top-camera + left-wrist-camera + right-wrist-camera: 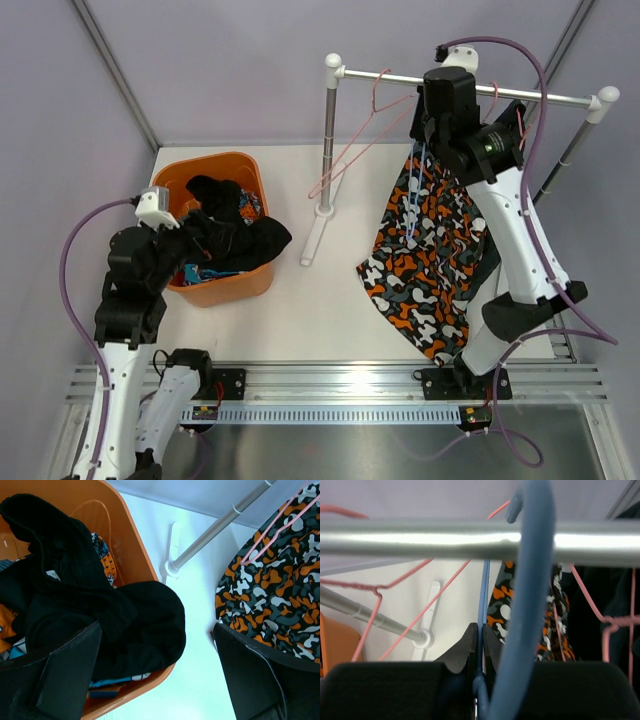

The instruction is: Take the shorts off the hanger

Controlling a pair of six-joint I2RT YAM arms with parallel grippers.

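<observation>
The camouflage shorts (430,250) look soft and light, best taken near the waistband. The right hand (480,645) is pinched tight on the blue hanger (532,580); the left hand (156,640) gapes, empty.

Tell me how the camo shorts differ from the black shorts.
The camo shorts hang spread out from the rail behind a blue hanger; the black shorts lie crumpled in the orange bin, spilling over its rim. The camo shorts are patterned orange, black and white; the black shorts are plain. The right tool is shut on the blue hanger; no tool holds the black shorts. Both are floppy cloth.
</observation>
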